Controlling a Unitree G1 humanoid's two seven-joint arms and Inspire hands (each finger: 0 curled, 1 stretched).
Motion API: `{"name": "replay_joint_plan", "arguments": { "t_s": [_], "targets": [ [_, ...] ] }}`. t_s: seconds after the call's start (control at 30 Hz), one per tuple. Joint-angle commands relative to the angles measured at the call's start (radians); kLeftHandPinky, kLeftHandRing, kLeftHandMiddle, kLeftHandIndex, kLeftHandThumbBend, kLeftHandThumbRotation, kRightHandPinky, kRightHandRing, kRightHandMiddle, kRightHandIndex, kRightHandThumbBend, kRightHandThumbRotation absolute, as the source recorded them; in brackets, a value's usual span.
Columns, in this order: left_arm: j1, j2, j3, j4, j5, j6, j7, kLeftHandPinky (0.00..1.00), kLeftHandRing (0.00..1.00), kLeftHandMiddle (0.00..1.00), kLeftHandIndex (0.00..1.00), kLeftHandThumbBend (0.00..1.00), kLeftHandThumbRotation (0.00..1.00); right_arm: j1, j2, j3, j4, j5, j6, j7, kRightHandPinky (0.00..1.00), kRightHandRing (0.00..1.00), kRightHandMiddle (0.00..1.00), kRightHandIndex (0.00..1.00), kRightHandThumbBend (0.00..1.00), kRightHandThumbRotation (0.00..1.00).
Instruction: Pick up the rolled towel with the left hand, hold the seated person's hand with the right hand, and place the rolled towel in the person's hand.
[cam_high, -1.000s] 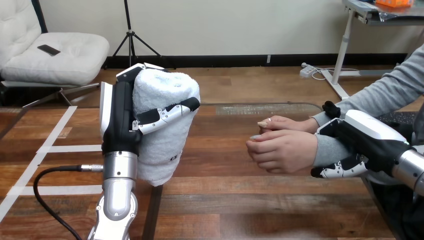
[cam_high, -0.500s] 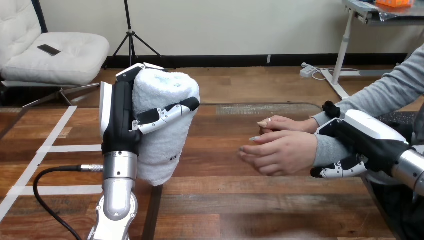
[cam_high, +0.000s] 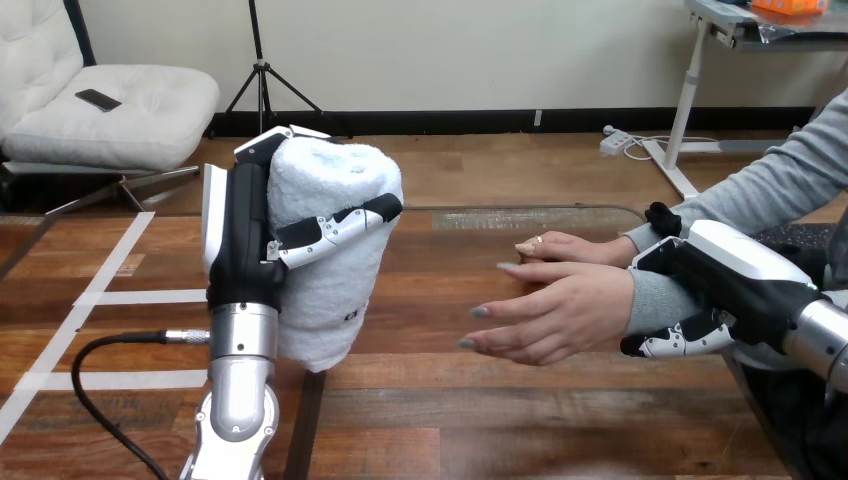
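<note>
The wooden surface (cam_high: 500, 420) is running across the whole view, w/ the task's thing not lying on it b/c the towel is up in the air. The rolled towel (cam_high: 335, 190) is standing upright at the view's left, above the surface. The left hand (cam_high: 240, 240) is gripping it round the middle, fingers (cam_high: 330, 228) wrapping across its front and palm against its side. It is prob. being held upright like that so the roll is not coming undone and one long side is facing the person. At the right, the right hand (cam_high: 735, 275) is clasping the person's wrist (cam_high: 652, 300) over the grey sleeve, thumb curling underneath and fingers up at the far side. I'd say it is steadying the arm so the target is not drifting during the hand-off. The person's nearer hand (cam_high: 560, 315) is reaching toward the towel w/ palm open and fingers straightened, seemingly making room for the roll. The person's farther hand (cam_high: 565, 247) is resting just behind it, taking no part. Towel and open palm are well apart, bare surface btwn them, so the carry across is not yet done.
</note>
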Motion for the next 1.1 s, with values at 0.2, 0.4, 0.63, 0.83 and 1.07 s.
{"name": "replay_joint_plan", "arguments": {
  "t_s": [0.2,0.4,0.63,0.83,1.07],
  "targets": [
    [-0.114,-0.040,-0.002,0.025,-0.028,-0.023,0.000,0.35,0.39,0.41,0.40,0.68,0.00,-0.060,0.016,-0.019,-0.019,0.014,-0.020,-0.021,0.22,0.26,0.32,0.37,0.57,0.00],
    [-0.145,-0.066,0.003,0.075,-0.054,-0.010,-0.010,0.37,0.39,0.41,0.41,0.68,0.00,-0.060,0.016,-0.018,-0.025,0.011,-0.023,-0.024,0.22,0.26,0.32,0.36,0.57,0.00],
    [-0.197,-0.087,0.008,0.147,-0.084,-0.002,-0.030,0.37,0.39,0.41,0.41,0.67,0.00,-0.059,0.018,-0.020,-0.032,0.016,-0.033,-0.023,0.22,0.26,0.32,0.36,0.57,0.00],
    [-0.239,-0.097,0.008,0.199,-0.086,0.011,-0.029,0.37,0.39,0.41,0.41,0.68,0.00,-0.060,0.022,-0.022,-0.030,0.020,-0.039,-0.025,0.22,0.25,0.32,0.36,0.57,0.00],
    [-0.279,-0.115,0.017,0.246,-0.103,0.036,-0.051,0.38,0.40,0.41,0.41,0.68,0.00,-0.061,0.023,-0.021,-0.033,0.018,-0.045,-0.027,0.21,0.25,0.31,0.35,0.56,0.00]
  ]
}}
